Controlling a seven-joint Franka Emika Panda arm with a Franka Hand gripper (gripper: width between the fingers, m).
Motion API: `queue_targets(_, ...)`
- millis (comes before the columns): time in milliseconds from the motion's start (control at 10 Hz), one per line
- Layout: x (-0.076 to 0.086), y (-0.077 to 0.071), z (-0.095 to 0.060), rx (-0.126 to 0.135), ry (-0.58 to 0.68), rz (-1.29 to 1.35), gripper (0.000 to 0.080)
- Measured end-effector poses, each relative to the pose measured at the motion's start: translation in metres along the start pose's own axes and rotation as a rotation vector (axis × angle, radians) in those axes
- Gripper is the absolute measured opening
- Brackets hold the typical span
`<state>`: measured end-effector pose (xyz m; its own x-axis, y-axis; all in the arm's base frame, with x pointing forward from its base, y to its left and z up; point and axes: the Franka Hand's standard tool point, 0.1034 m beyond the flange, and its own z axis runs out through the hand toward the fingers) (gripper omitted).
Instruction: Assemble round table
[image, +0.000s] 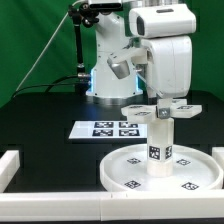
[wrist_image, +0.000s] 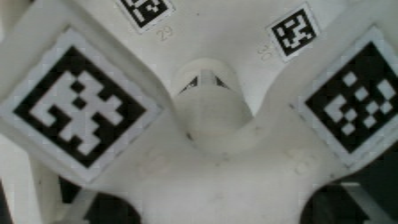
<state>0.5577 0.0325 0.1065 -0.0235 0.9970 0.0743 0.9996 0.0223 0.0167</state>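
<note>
The round disc (image: 120, 172) lies rim up at the front of the exterior view's right. The short thick leg (image: 158, 150) stands upright at its middle. The cross-shaped piece (image: 180, 108) sits flat on top of the leg, its tagged arms spread out. My gripper (image: 160, 102) comes straight down onto the cross's middle and is shut on it. In the wrist view the cross-shaped piece (wrist_image: 214, 110) fills the picture with several tags, and my gripper (wrist_image: 210, 205) has its fingers (wrist_image: 68, 195) dimly visible on either side of its hub. The joint between cross and leg is hidden.
The marker board (image: 105, 128) lies flat behind the disc, toward the exterior view's left. A white rail (image: 10, 165) borders the black table at the left and front. The arm's base (image: 105, 75) stands at the back.
</note>
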Motion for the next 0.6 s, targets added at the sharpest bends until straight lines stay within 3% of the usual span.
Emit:
queue_targets(200, 0.0001, 0.0000, 0.0000, 0.000, 0.003, 0.096, 0.0442)
queue_targets(600, -0.0006, -0.0011, 0.0009, -0.001, 0.021, 0.627, 0.0443)
